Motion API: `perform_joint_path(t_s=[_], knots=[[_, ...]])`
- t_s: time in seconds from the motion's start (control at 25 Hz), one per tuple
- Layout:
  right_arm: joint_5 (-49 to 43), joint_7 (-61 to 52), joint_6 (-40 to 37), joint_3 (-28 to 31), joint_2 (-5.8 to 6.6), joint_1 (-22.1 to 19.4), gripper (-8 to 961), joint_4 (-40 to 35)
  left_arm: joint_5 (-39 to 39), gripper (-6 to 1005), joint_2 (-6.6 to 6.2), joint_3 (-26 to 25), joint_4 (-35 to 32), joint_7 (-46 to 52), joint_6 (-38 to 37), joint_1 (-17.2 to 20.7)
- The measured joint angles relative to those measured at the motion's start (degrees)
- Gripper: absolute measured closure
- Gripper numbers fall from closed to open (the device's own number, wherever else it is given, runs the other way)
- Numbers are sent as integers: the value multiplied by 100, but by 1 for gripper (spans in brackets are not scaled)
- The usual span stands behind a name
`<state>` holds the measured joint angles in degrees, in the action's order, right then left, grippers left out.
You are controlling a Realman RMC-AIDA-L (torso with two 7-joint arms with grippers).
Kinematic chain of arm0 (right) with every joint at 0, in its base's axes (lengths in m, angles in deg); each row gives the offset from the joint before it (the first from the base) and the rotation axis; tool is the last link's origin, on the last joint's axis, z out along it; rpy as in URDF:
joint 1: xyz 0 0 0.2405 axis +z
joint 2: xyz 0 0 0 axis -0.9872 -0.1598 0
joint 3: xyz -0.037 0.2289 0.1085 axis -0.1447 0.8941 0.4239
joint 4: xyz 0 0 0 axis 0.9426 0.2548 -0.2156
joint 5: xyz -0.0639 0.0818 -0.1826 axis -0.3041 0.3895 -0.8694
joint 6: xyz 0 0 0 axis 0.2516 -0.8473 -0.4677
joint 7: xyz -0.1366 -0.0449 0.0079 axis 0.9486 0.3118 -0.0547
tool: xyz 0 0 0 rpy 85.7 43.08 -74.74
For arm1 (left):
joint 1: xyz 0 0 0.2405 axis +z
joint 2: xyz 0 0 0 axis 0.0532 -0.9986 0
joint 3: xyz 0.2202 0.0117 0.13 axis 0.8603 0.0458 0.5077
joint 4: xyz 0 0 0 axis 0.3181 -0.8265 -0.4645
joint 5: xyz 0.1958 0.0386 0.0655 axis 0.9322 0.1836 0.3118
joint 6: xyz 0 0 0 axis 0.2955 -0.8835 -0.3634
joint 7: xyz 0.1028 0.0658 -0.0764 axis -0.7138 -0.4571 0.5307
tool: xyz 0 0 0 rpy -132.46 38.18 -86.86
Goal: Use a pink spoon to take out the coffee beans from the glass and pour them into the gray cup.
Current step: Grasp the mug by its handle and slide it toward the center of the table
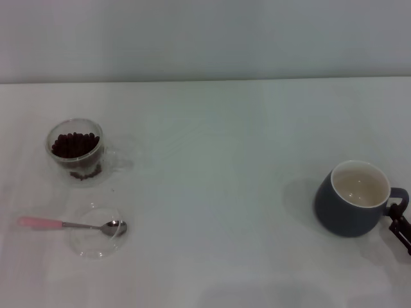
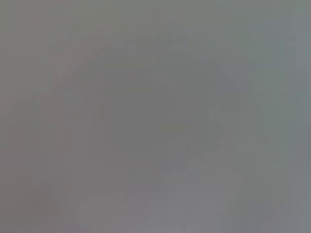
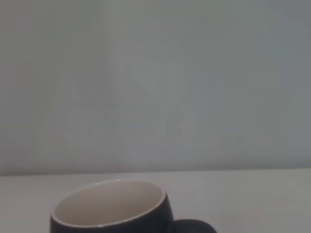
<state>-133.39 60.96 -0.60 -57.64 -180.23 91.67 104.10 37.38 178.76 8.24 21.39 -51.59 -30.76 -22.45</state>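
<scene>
Right gripper [image 1: 399, 224] sitting at the cup's [image 1: 350, 200] handle; grip unclear.
Spoon [image 1: 72, 224] lying on a dish [image 1: 96, 247], beans [image 1: 75, 144] filling the glass [image 1: 77, 152].

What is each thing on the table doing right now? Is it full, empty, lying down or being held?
glass: upright, holding a heap of beans
coffee beans: all inside the glass
pink spoon: lying flat, bowl resting in the dish, nobody holding it
clear dish: flat on the table under the spoon's bowl
gray cup: upright, looks empty inside
right gripper: right by the cup's handle
</scene>
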Motion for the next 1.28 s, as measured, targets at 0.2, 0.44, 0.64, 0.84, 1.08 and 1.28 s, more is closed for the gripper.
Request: perform_joint_path(t_s=[0.2, 0.44, 0.64, 0.84, 1.08, 1.28], knots=[[3, 0, 199, 8, -2, 54, 109, -165, -8, 137, 0, 0, 0, 6, 0, -2], [5, 1, 332, 11, -8, 175, 108, -209, -14, 137, 0, -7, 0, 93, -2, -2], [4, 1, 470, 11, -9, 311, 109, -218, -20, 138, 0, -9, 0, 97, -3, -3], [5, -28, 547, 32, -9, 344, 115, -301, -20, 138, 0, -9, 0, 97, -17, 3], [5, -30, 663, 85, -9, 369, 124, -354, -25, 138, 0, -8, 0, 97, -31, 13], [0, -39, 721, 141, -9, 458, 146, -359, -29, 138, -7, -8, 0, 97, -30, 25]])
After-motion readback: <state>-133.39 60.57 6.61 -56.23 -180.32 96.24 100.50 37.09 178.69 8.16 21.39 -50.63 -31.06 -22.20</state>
